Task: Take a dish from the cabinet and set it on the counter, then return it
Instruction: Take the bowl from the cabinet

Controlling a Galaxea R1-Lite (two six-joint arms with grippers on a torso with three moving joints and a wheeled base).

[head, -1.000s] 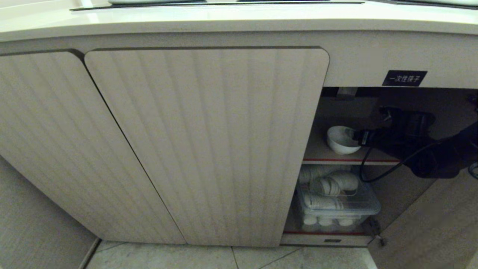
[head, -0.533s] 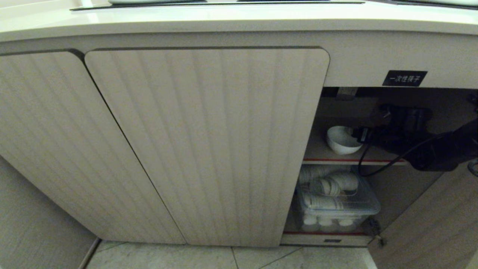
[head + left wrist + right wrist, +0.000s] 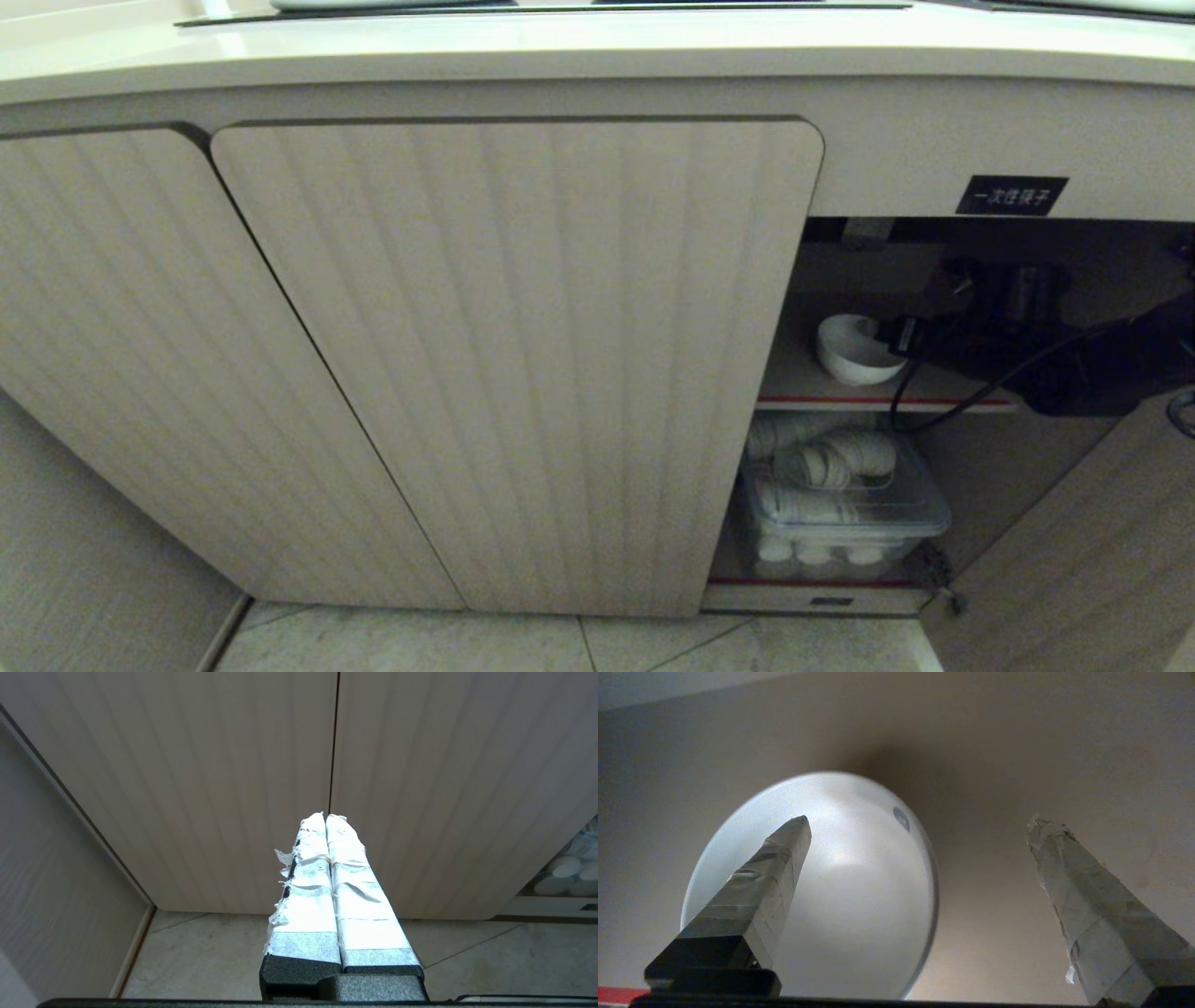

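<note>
Dish (image 3: 851,350) on cabinet (image 3: 523,373) shelf; right tool (image 3: 920,826) spread wide, straddling rim, gripping nothing.

Kitchen, long cream-beige countertop (image 3: 560,51), ribbed beige cabinet doors (image 3: 523,364), clear plastic bin of white paper cups (image 3: 840,509), tiled floor (image 3: 579,644)

We've got pale grey floor tiles (image 3: 579,644) with thin grout lines down at 6 o'clock, and a plain beige side panel (image 3: 84,560) at 8 o'clock. Lighting's soft overall, much darker over at 3 o'clock.
</note>
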